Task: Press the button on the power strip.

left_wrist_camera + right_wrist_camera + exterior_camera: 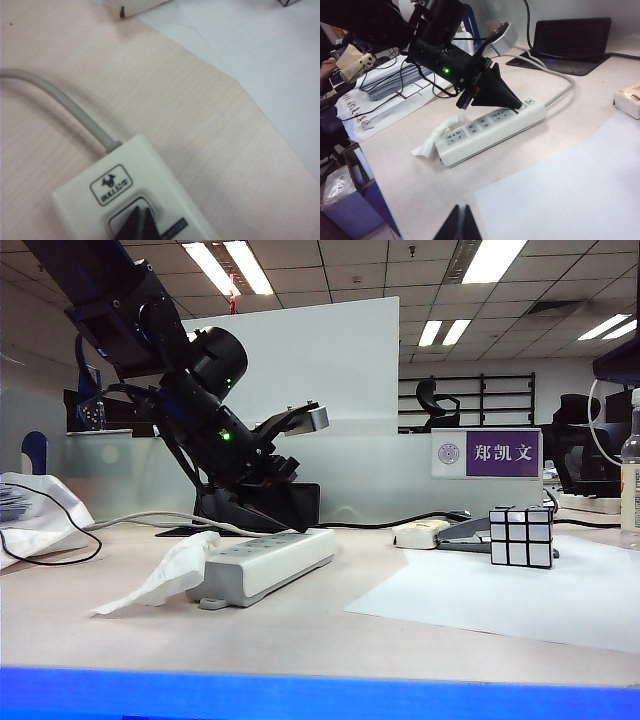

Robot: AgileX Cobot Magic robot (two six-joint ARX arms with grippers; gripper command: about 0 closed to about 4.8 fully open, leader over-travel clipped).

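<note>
My left gripper point(519, 106) is down on the power strip point(490, 127), its two dark fingers pressed together into a single point that rests on the button point(131, 216) at the cable end of the bar. In my left wrist view the closed tips point(136, 226) sit right on that recessed rectangular switch, just beside the small bull logo point(111, 184), with the grey cable point(60, 100) curving away from the same end across the bare bench. The power strip lies diagonally on the bench point(330, 625), toward the left part of it, its row of sockets facing up; a crumpled white tissue point(165, 575) touches its far end, the one away from my left gripper. My right gripper point(461, 225) hangs well apart from the strip, above the bench nearer its front edge, and its fingers also meet in a closed point holding nothing. A large white sheet of paper point(520, 595) covers the right part of the bench, and on its back edge stands a black-and-white cube point(521, 536), with a small cream stapler-like object point(425, 533) just beside it on the bare wood.
</note>
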